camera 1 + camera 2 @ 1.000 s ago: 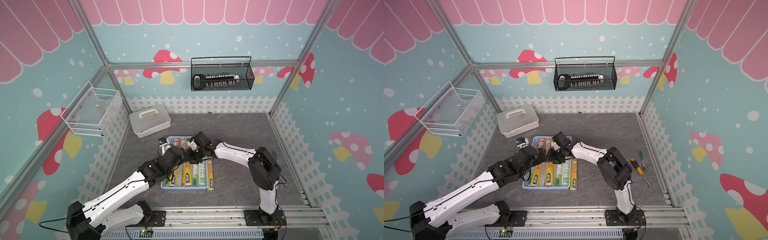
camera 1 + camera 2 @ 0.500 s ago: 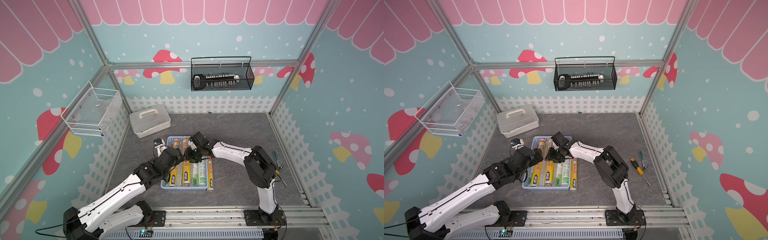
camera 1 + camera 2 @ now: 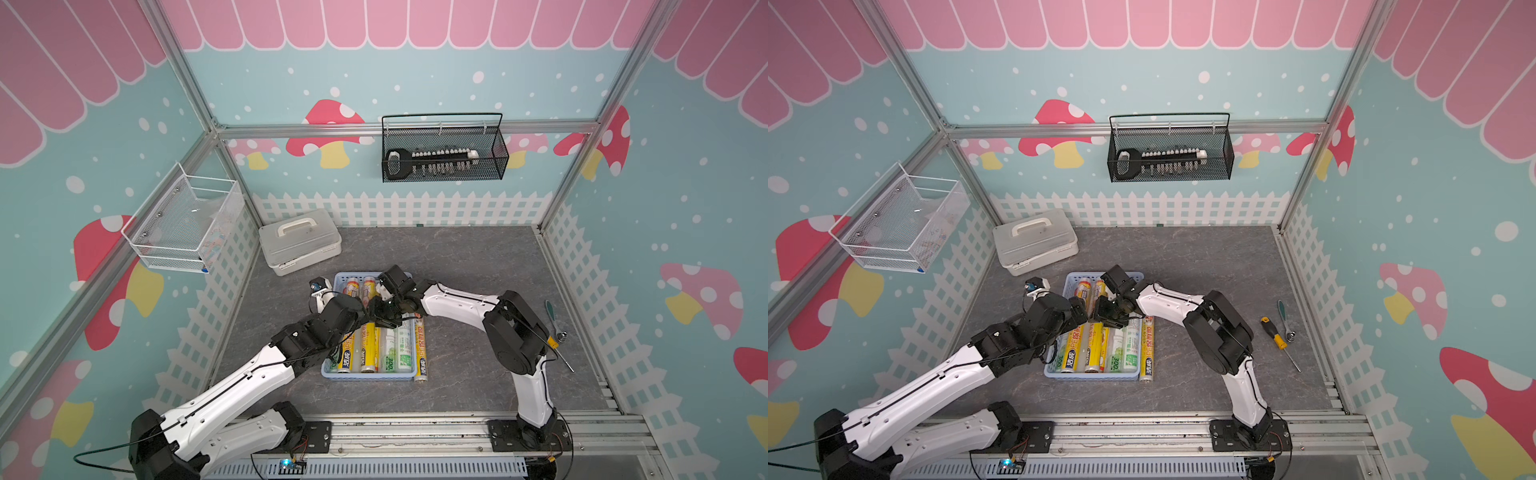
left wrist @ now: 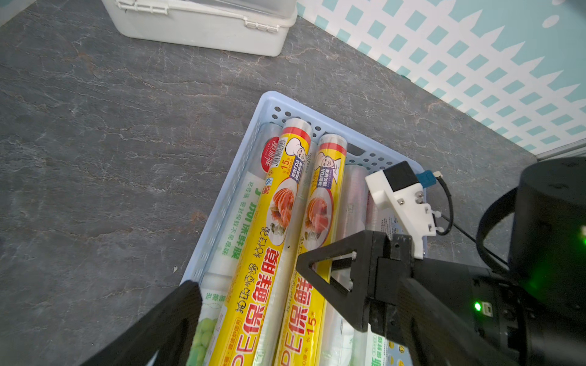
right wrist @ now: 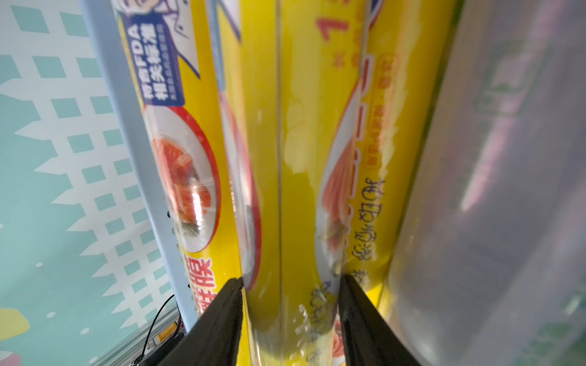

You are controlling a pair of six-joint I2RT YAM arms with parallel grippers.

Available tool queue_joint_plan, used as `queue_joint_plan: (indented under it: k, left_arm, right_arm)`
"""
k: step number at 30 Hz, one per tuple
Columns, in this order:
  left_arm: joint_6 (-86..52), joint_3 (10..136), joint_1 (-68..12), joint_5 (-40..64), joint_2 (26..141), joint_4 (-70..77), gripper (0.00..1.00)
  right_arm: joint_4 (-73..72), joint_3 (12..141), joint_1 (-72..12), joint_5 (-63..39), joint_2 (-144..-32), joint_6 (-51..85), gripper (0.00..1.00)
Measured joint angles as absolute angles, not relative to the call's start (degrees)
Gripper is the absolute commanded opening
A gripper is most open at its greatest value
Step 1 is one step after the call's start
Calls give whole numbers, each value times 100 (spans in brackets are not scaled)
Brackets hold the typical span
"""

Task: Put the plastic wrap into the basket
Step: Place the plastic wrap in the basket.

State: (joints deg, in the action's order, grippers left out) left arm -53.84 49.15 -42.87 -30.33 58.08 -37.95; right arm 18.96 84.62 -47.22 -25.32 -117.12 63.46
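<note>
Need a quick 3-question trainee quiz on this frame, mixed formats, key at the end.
1. True or false: all the plastic wrap is inside the basket.
2. In the right wrist view, what sits between the right gripper's fingers? A) a yellow roll B) a silvery-white roll C) nothing
3. The screwdriver lies on the ____.
Key: 1 false, a stray yellow roll lies on the table beside it; 2 A; 3 table.

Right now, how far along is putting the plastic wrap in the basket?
Mostly done: several rolls lie in the blue basket. In hand: the right hand straddles a yellow roll inside it, grip unclear; the left hand hangs open above. Left: a loose roll on the table beside the basket.
</note>
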Motion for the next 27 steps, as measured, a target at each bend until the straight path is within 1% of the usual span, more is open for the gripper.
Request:
queue_joint_plan:
  k: [20, 22, 27]
  left_arm:
    - [-5382, 5070, -4287, -2790, 6200, -3793, 99]
    - [-5382, 5107, -4287, -2759, 6222, -3791, 99]
    - [-5382, 5175, -4287, -2720, 6267, -3787, 99]
  right_arm:
    - [1883, 8451, -4720, -2633, -11450, 5848, 52]
    - [1942, 8390, -4720, -2515, -11343, 5765, 53]
    - [2198, 8108, -4648, -2084, -10652, 5551, 53]
